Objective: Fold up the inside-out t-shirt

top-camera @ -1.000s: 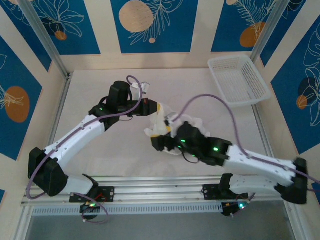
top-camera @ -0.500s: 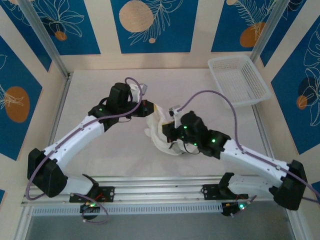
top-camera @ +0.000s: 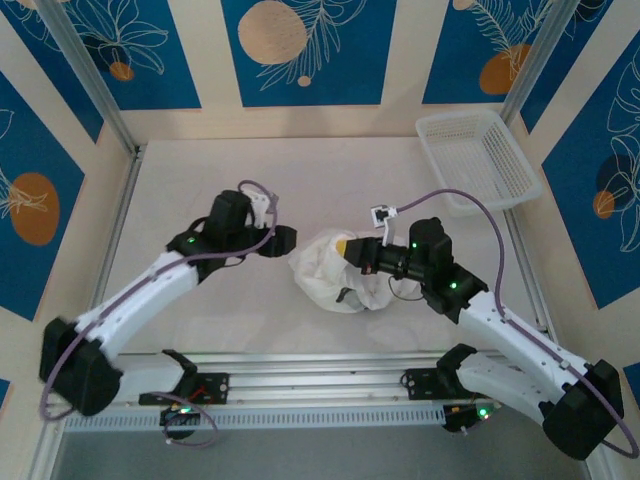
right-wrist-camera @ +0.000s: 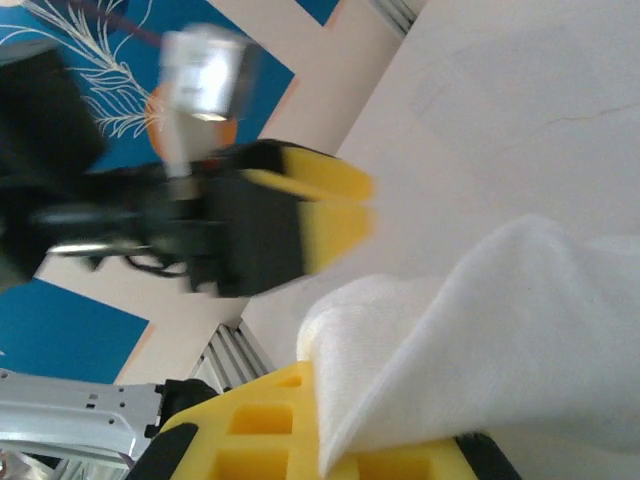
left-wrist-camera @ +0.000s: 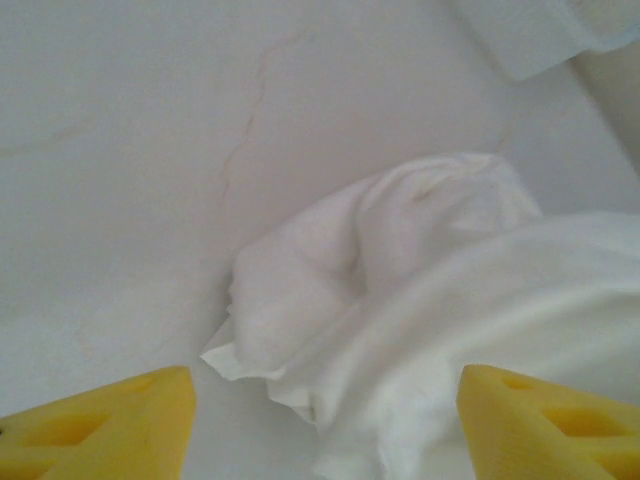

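From the overhead camera I see the plain white, thin-cloth t-shirt (top-camera: 325, 275) bunched in a heap near the middle of the pale bench (top-camera: 200, 170), between the two arms. The left end effector (top-camera: 287, 238) sits just beside the heap's left edge. The right end effector (top-camera: 350, 250) meets its upper right side. A rigid white plastic mesh basket (top-camera: 478, 158) stands well apart at the far right corner.

On the left wrist camera, the left end effector (left-wrist-camera: 325, 430) is released. Its yellow fingertips (left-wrist-camera: 100, 430) stand wide apart, and a crumpled fold of the t-shirt (left-wrist-camera: 400, 280) lies unclamped on the bench (left-wrist-camera: 150, 150) between and ahead of them.

On the right wrist camera, the right end effector (right-wrist-camera: 330, 450) is clenched on a fold of the t-shirt (right-wrist-camera: 500, 340), with cloth spilling from its yellow fingers (right-wrist-camera: 260, 430). The left end effector (right-wrist-camera: 335, 215) shows blurred just beyond.
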`<action>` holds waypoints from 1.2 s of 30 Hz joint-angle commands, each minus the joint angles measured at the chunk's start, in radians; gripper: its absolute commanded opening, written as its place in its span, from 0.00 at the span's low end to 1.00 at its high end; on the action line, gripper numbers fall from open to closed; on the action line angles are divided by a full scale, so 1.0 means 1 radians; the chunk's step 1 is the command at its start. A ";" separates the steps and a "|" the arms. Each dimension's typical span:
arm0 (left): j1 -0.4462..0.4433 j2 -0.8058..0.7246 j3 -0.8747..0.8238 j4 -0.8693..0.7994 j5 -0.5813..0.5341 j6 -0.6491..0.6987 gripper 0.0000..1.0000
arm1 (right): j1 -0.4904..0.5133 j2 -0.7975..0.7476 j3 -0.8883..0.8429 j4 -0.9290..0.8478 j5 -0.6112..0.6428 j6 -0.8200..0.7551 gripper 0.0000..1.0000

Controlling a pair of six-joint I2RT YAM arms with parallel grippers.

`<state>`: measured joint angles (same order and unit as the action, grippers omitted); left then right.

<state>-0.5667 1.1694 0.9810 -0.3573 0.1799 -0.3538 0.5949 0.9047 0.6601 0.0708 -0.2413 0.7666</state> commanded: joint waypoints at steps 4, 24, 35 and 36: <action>-0.025 -0.067 -0.044 -0.102 0.167 0.084 0.66 | -0.033 -0.030 -0.002 -0.004 -0.099 0.021 0.00; 0.013 0.234 -0.117 0.695 0.679 -0.457 0.00 | -0.158 -0.071 -0.113 -0.033 -0.126 0.121 0.00; 0.053 0.070 -0.014 0.604 0.671 -0.532 0.00 | -0.238 -0.267 -0.332 -0.288 0.098 0.102 0.44; 0.044 0.062 -0.007 0.535 0.652 -0.473 0.00 | -0.217 -0.317 -0.308 -0.343 0.138 0.081 0.48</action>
<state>-0.5140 1.2579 0.9356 0.2760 0.8368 -0.9104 0.3538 0.6945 0.2920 -0.1017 -0.2344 0.8749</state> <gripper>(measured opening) 0.044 0.454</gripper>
